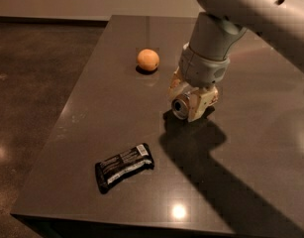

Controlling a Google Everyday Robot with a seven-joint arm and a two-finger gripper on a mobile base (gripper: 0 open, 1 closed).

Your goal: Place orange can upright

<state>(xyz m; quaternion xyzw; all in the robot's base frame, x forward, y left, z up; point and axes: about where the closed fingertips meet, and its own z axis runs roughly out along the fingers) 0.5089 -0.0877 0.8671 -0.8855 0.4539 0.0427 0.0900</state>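
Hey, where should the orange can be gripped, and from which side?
Across its round body, from above: the orange can is on its side, one end facing the camera. The gripper, over the middle of the table, clamps it that way.

You see the gripper (187,104) over the middle of the table (102,118), its 2 fingers clamped on the orange can (181,106). The can lies horizontal, with 1 silver end facing the near edge. 1 orange fruit (148,60) sits toward the far-left corner. 1 black wrapper (124,166) lies flat by the near-left corner.
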